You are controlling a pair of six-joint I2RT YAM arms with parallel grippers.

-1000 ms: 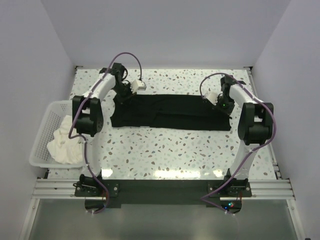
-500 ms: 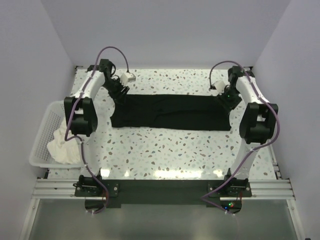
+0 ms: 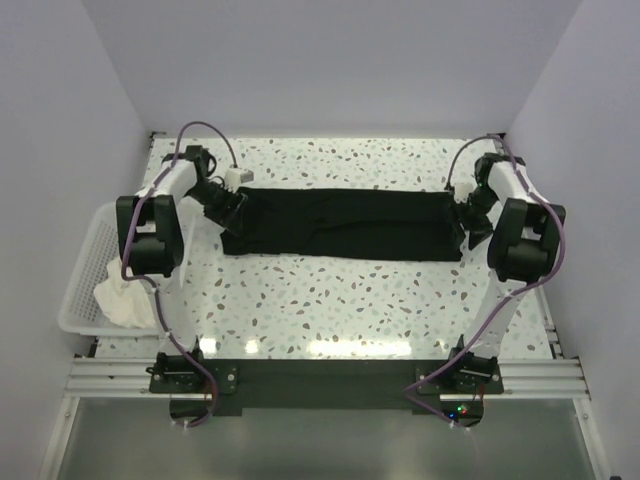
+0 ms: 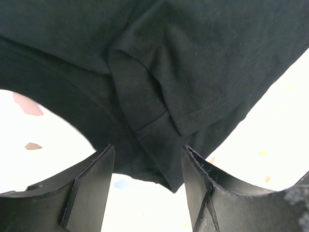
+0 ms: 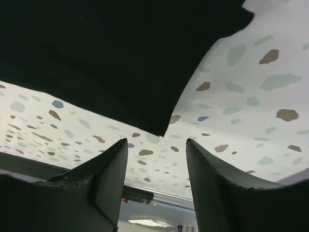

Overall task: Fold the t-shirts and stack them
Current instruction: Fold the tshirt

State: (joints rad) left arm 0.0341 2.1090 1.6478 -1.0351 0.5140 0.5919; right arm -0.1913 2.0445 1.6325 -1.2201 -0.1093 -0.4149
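Observation:
A black t-shirt (image 3: 340, 222) lies flat as a long folded band across the middle of the speckled table (image 3: 330, 300). My left gripper (image 3: 230, 207) hovers at its left end, open, with nothing between the fingers. In the left wrist view a sleeve hem of the black t-shirt (image 4: 159, 87) lies just beyond the open left gripper (image 4: 147, 193). At the band's right end my right gripper (image 3: 468, 218) is also open and empty. The right wrist view shows a corner of the black t-shirt (image 5: 120, 58) ahead of the right gripper (image 5: 157, 183). A white t-shirt (image 3: 125, 295) lies crumpled in the basket.
A white lattice basket (image 3: 85, 265) stands off the table's left edge. Walls close in on the back and both sides. The arms' bases and a metal rail (image 3: 320, 380) run along the near edge.
Both grippers have opened and let go of the black t-shirt. Each arm has drawn outward to its own end of the band. The shirt lies still.

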